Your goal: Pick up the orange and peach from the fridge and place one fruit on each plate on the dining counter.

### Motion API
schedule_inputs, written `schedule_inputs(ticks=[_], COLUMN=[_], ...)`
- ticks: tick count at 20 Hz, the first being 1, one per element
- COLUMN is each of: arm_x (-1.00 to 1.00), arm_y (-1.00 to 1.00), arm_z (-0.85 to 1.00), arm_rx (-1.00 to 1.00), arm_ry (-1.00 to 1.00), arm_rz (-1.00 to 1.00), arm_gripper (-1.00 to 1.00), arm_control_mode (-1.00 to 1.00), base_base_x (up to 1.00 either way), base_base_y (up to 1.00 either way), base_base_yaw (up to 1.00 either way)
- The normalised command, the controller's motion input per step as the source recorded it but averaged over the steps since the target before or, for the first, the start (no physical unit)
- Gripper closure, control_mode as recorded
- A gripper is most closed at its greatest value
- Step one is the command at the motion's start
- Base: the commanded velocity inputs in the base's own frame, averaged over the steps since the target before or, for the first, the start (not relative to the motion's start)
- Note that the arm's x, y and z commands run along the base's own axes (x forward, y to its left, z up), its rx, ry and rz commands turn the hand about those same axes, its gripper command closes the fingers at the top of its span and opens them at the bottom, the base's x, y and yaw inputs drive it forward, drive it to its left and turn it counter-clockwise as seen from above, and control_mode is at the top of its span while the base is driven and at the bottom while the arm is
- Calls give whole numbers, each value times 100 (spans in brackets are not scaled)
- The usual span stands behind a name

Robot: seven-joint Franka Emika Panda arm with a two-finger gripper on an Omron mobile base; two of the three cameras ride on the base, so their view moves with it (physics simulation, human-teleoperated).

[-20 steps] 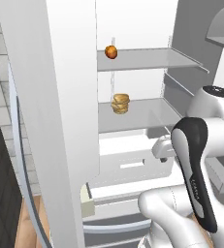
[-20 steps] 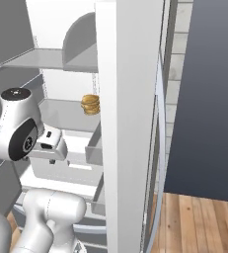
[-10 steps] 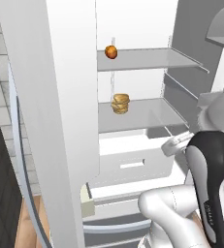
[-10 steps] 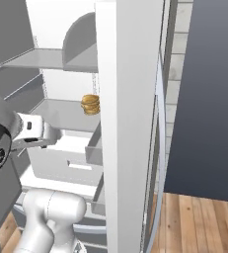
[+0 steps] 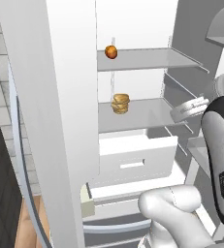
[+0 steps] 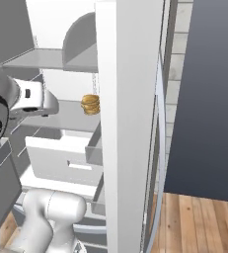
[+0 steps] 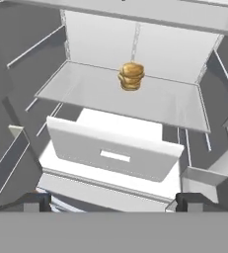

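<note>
The white arm has swung its gripper point(image 7: 113, 201), fingers wide apart and empty, up and back from the tall pale grey fridge point(image 5: 133, 72), lining up below the round orange-red fruit point(image 5: 111, 52) on the top shelf.

White arm raised with its dark forearm link upright; the gripper point(image 7: 113, 201) points forward and slightly downward, jaws spread wide apart with nothing between them.
</note>
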Motion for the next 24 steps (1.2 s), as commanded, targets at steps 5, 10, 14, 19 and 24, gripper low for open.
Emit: schedule_inputs(ticks=[5, 10, 14, 19, 24], arm_x=[36, 93, 100, 98, 85], arm_y=[-14, 58, 53, 29, 0], arm_z=[52, 0, 0, -14, -10], arm_rx=[25, 3, 0, 0, 0], arm_ry=[16, 22, 17, 0, -12], arm_rz=[-9, -14, -15, -8, 0], arm_gripper=[-100, -100, -100, -100, -100], arm_control_mode=[-100, -100, -100, -100, -100], base_base_x=[0, 0, 0, 0, 0], base_base_y=[0, 0, 0, 0, 0], base_base_yaw=[0, 0, 0, 0, 0])
